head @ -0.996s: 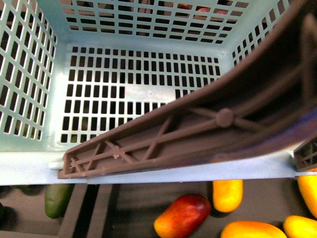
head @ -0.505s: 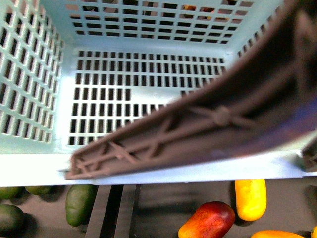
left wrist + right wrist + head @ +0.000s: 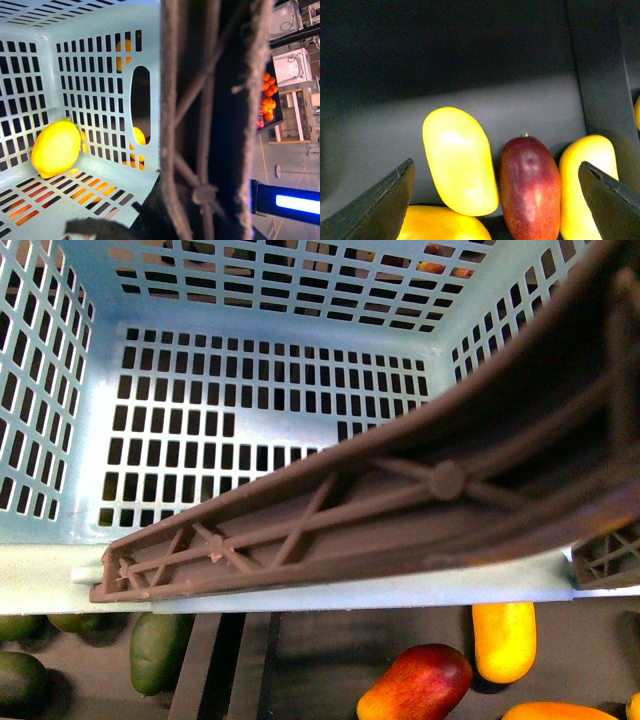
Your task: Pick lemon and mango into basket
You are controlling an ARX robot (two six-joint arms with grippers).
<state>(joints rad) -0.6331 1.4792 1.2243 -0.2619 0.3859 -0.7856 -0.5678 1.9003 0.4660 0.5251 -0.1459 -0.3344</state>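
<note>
The light aqua basket (image 3: 300,585) fills the front view, its grey-brown handle (image 3: 400,500) lying across it. My left gripper (image 3: 186,200) is shut on the handle (image 3: 200,100). The lemon (image 3: 56,148) lies inside the basket in a corner by the slotted wall; it does not show in the front view. My right gripper (image 3: 502,197) is open above the fruit on a dark tray. A yellow mango (image 3: 460,160) lies between its fingers, next to a dark red mango (image 3: 530,187). A yellow mango (image 3: 505,640) also shows below the basket.
Dark green oval fruits (image 3: 158,652) lie under the basket's left side, and a red-and-yellow mango (image 3: 415,685) to their right. More yellow mangoes (image 3: 587,180) crowd the dark tray. Oranges (image 3: 267,97) sit on a far shelf.
The basket has swayed slightly in the front view. The fruits below it have shifted to the right in the picture, and more green fruits show at the lower left.
</note>
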